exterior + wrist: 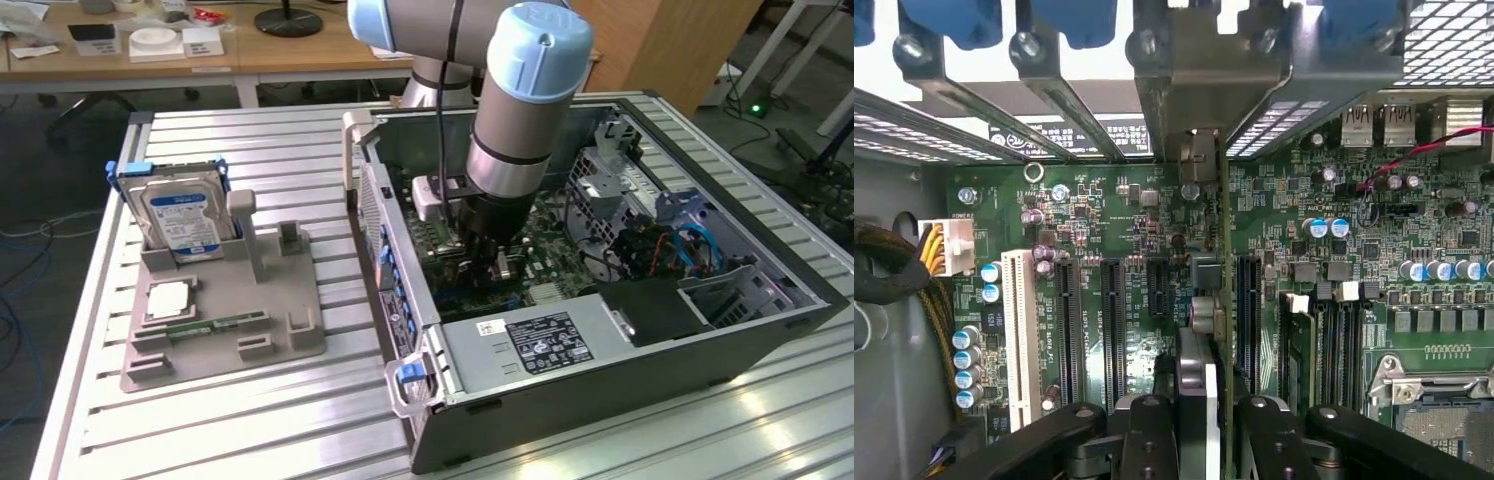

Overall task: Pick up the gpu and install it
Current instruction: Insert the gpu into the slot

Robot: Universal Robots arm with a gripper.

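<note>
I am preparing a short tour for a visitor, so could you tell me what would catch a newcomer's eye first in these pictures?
First, the robot arm reaching down into the open computer case, its claw shut on a green and silver-grey card held edge-on above the green board and its slots. Next, the hard drive standing upright in a grey holder towards the exterior view's left.

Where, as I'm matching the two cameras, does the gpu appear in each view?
Exterior view: the gpu sits just under the claw, inside the open computer case, mostly hidden.
Wrist view: the gpu is seen edge-on, gripped by the claw, among the black slots.
Shared landmark: the green motherboard.
</note>
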